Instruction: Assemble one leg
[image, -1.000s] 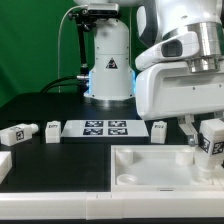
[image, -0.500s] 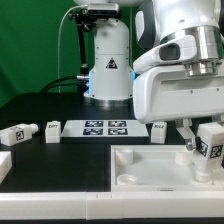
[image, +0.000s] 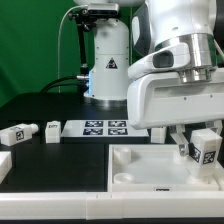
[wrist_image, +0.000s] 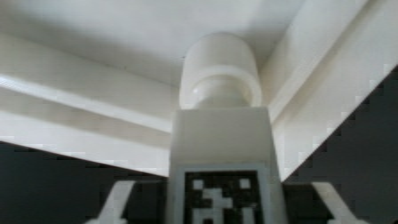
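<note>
My gripper (image: 198, 147) is shut on a leg (image: 207, 146), a small white blocky peg with a black-and-white tag, and holds it tilted with its end at a corner socket in the right part of the large white recessed tray-like piece (image: 140, 158). In the wrist view the leg (wrist_image: 222, 110) runs up between my fingers (wrist_image: 121, 200), tag face toward the camera and rounded end at the tray's round corner socket. My gripper (wrist_image: 222, 207) grips its tagged end.
More legs lie on the black table: two at the exterior view's left (image: 17, 132) (image: 51, 130), one by the marker board's right end (image: 158, 127), and a white part at the left edge (image: 3, 163). The marker board (image: 97, 127) lies mid-table. The robot base (image: 108, 60) stands behind.
The arm has moved toward the exterior view's left and slightly down, carrying the leg to a corner socket of the tray-like piece. The grip is unchanged.
</note>
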